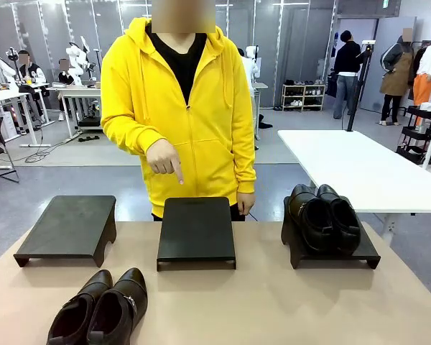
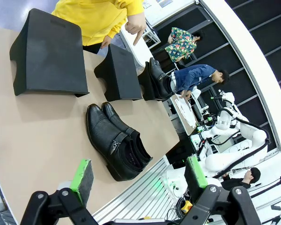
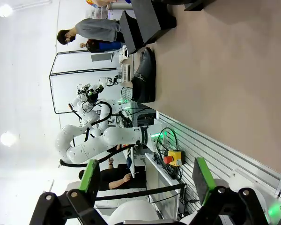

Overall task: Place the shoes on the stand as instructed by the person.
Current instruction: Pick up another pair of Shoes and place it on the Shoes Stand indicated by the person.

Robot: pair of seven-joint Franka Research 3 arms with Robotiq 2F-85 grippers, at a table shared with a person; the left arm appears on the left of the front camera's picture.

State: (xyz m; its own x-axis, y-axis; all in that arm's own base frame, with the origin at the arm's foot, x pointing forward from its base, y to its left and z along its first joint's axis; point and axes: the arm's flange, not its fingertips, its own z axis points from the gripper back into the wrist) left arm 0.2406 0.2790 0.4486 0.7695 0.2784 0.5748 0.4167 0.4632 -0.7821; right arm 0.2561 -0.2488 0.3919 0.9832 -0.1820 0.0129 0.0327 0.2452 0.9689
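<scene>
The person's hand [image 1: 165, 159] points down at the middle stand [image 1: 196, 230], and the loose shoes [image 1: 100, 309] lie, seemingly touching, on the bench [image 1: 273, 309] left of it, robot-side, so the left tool [image 2: 138, 174], spread wide like the right tool [image 3: 146, 177], should pinch one shoe's collar and land it flat there.

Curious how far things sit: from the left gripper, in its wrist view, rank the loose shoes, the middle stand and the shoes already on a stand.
From the left gripper:
1. Loose shoes, on the table just ahead.
2. Middle stand, beyond them, bare.
3. Shoes on the stand, farthest, at the row's end.
</scene>
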